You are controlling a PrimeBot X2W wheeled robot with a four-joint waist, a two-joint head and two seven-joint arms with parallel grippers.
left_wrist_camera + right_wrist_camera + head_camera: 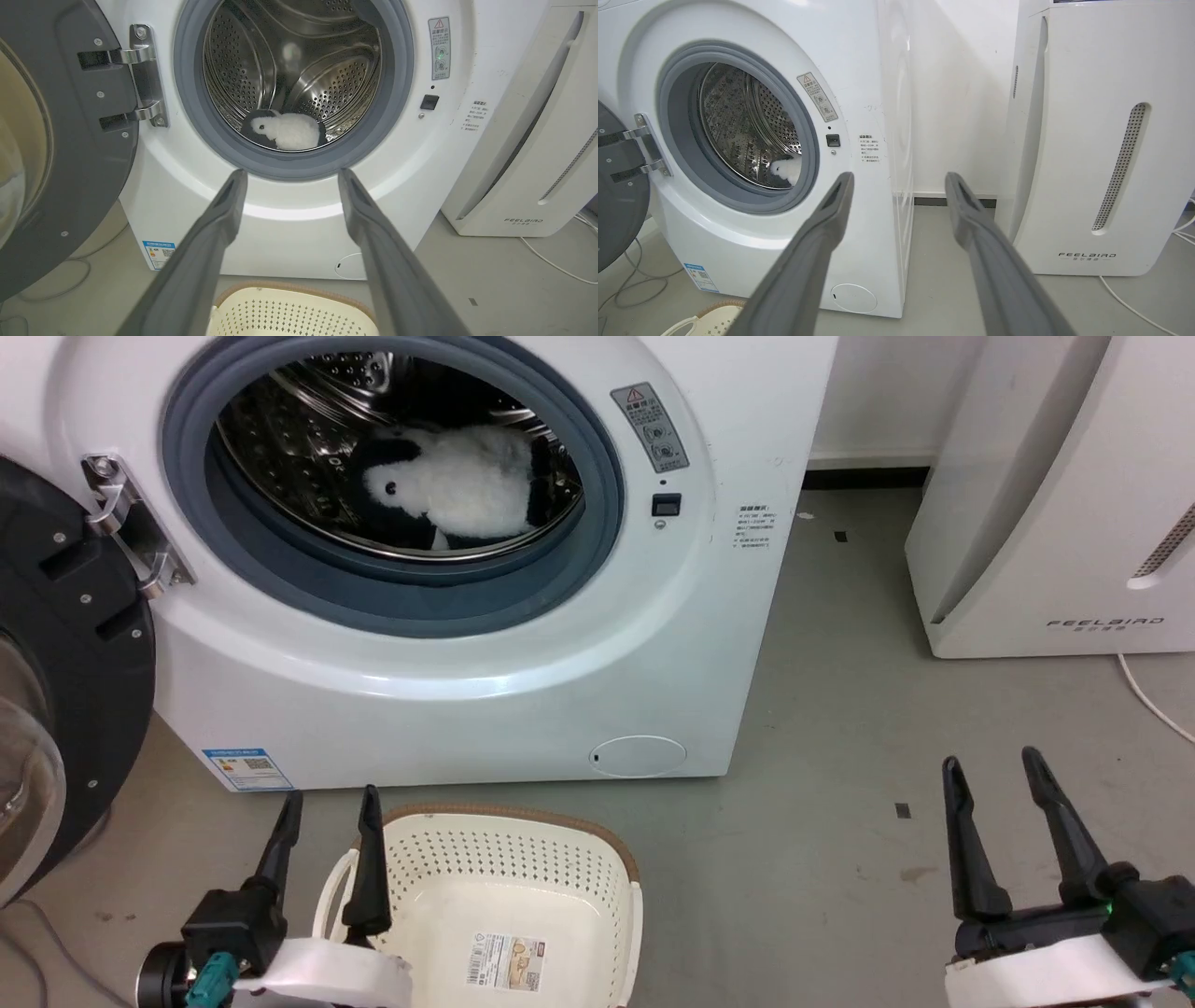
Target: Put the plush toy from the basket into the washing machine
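Two grippers stand spread, gripping nothing: the left gripper [332, 793] at lower left beside the basket [523, 817], the right gripper [990, 758] at lower right. The plush toy [467, 490] lies inside the washing machine [467, 700] drum, upper centre, its door [75, 644] open at left.

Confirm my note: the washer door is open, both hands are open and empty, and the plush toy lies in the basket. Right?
Wrong on one point: the plush toy lies in the drum of the washing machine, not in the basket; the head view shows it. The door is open, and the left hand and right hand are open and empty.
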